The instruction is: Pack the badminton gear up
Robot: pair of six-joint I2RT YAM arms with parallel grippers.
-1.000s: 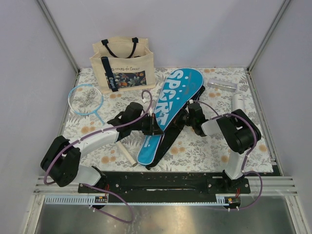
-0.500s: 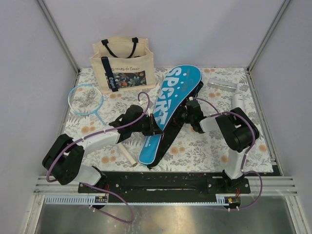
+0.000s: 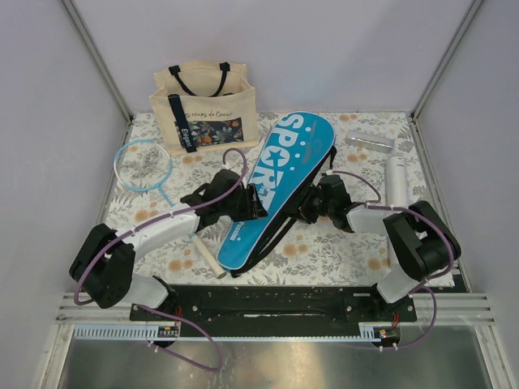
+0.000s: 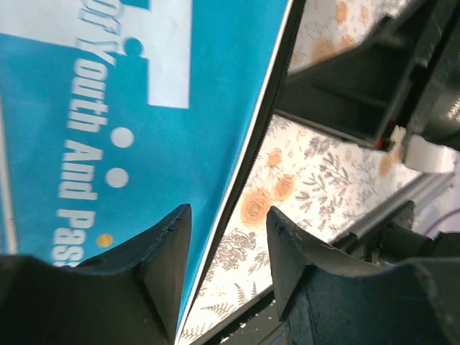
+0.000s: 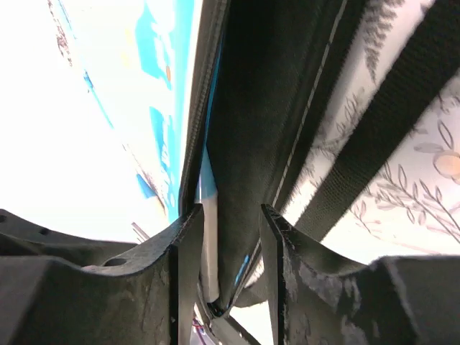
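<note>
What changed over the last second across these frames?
The left end effector and right end effector opened and let go of the blue SPORT case, which dropped from tilted up to lying flatter. The right arm swung outward. Tote, loose racket and white tube unchanged.

Beyond the left gripper (image 4: 228, 212), the blue case (image 4: 223, 86) ran off the frame's top, its small lettering cut short by one finger. Beside the right gripper (image 5: 231, 210), glare bleached it.
</note>
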